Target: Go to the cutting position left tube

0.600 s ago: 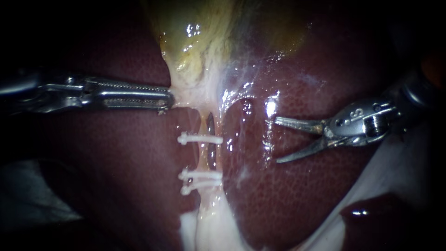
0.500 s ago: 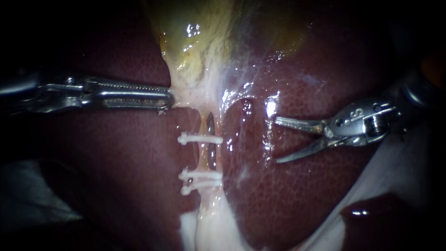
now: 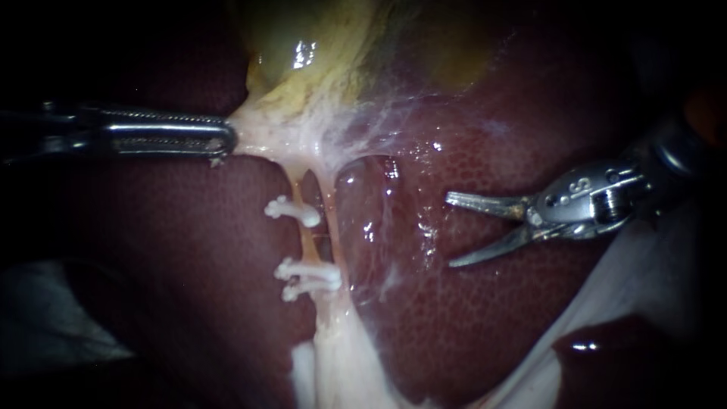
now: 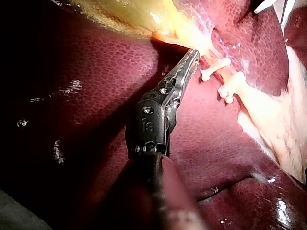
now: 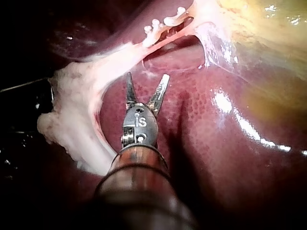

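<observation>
My left instrument [image 3: 229, 141] comes in from the left with its jaws shut on pale tissue at the foot of the yellow-green gallbladder [image 3: 318, 45]. That tissue is stretched taut. Below the grip a thin orange tube [image 3: 307, 241] runs down, carrying one white clip [image 3: 291, 210] above and two white clips [image 3: 309, 276] below. My right instrument [image 3: 450, 231] hovers over the liver [image 3: 469, 318] to the right of the tube, well apart from it, with its blades open. In the right wrist view the open blades [image 5: 146, 82] point toward the clips [image 5: 163, 23].
A second pale strand [image 3: 331, 198] runs beside the clipped tube. Pale fatty tissue [image 3: 333, 363] spreads below the clips. A white sheet [image 3: 644, 280] lies past the liver's edge at lower right.
My left instrument has pulled the held tissue left and upward. The tube and its clips shifted left with it and stretched. My right instrument has stayed put, blades still open.
</observation>
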Controlling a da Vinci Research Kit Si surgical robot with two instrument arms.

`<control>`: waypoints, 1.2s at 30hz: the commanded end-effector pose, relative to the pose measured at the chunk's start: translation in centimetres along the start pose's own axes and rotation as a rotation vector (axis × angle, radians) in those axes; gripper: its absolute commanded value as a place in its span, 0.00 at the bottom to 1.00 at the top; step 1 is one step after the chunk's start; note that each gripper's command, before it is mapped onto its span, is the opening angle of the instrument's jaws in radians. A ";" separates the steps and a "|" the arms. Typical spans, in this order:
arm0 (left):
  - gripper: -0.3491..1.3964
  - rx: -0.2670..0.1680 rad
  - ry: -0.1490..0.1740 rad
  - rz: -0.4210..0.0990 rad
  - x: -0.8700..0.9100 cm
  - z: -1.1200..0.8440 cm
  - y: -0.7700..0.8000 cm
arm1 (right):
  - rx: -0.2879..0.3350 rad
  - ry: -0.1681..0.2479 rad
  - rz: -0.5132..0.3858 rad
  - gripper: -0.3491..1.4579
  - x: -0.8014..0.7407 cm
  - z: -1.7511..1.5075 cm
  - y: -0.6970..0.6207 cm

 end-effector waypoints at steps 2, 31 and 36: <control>0.00 0.002 0.001 0.001 0.00 0.01 0.02 | 0.033 0.027 0.013 0.99 0.02 0.11 -0.03; 0.00 0.008 0.002 0.000 0.02 0.05 0.10 | 0.187 0.073 0.138 0.99 -0.16 1.49 0.01; 0.00 0.008 0.002 0.000 0.02 0.05 0.10 | 0.217 0.082 0.147 0.99 -0.21 1.62 0.07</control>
